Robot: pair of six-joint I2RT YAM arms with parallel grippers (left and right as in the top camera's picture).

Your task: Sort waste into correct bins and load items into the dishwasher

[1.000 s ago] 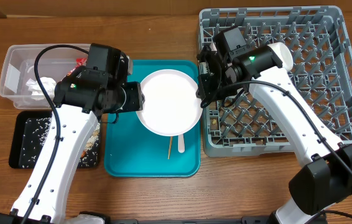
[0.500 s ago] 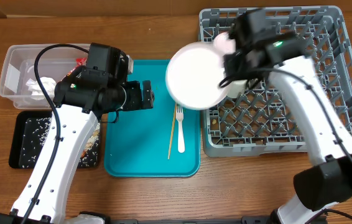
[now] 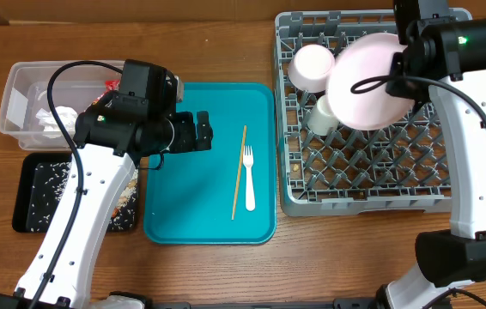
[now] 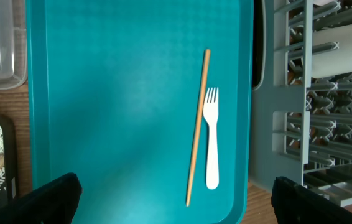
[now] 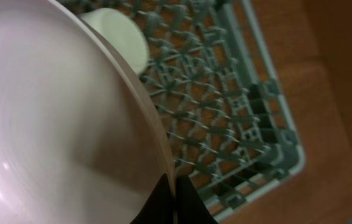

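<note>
Over the grey dish rack, the right claw carries the white plate.
Clenched on the rim, it holds the plate at a slant, probably to slot it between the pegs beside the bowl and cup. The left claw hangs spread wide and empty over the teal tray, the fork and chopstick lying just ahead of it.

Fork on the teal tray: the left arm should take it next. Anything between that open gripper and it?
Nothing visible lies over the fork. The chopstick lies close alongside it, so the left gripper might catch both.
</note>
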